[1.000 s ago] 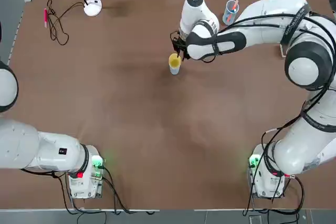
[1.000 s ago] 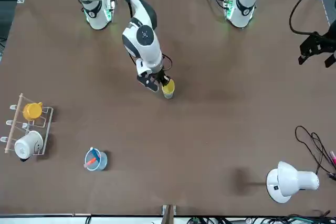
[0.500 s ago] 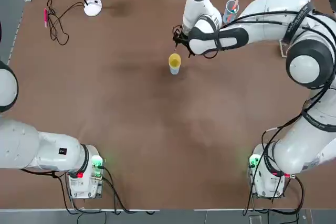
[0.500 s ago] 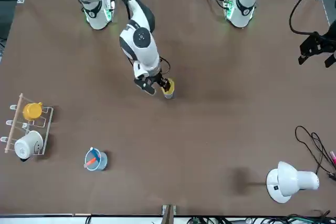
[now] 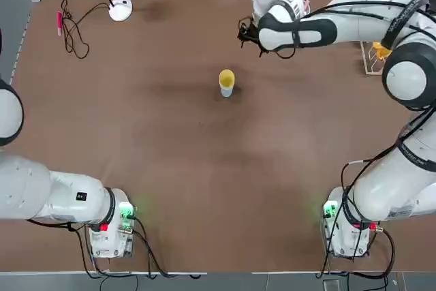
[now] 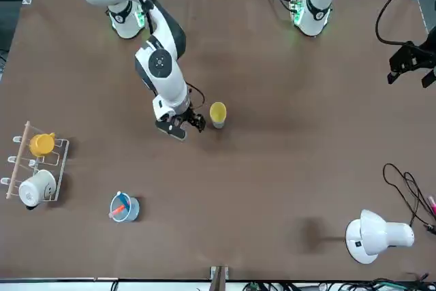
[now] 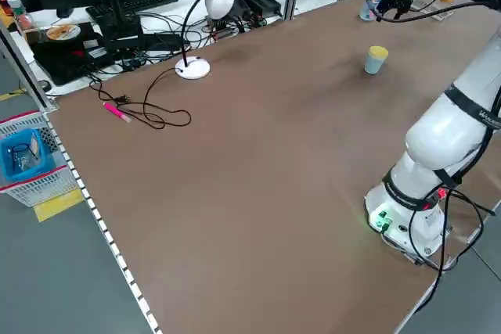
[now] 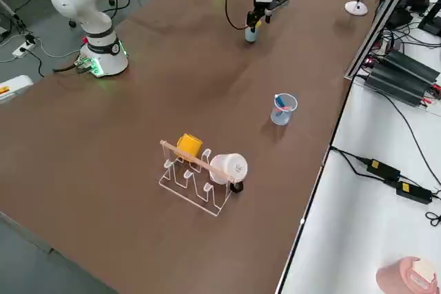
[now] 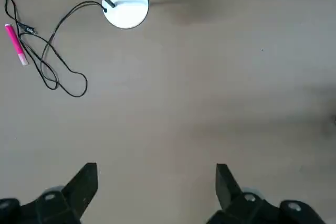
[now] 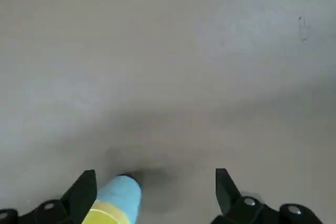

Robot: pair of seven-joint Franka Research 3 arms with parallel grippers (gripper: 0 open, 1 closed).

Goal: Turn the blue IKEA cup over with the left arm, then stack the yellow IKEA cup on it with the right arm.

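Right gripper: fingers apart, empty, raised off the table, just beside the cup stack on its far side from the robot's bases. Yellow IKEA cup sits on the blue IKEA cup, which stands upright near mid-table; no contact with the gripper. Left gripper: fingers apart, empty, parked well away on the lamp side.
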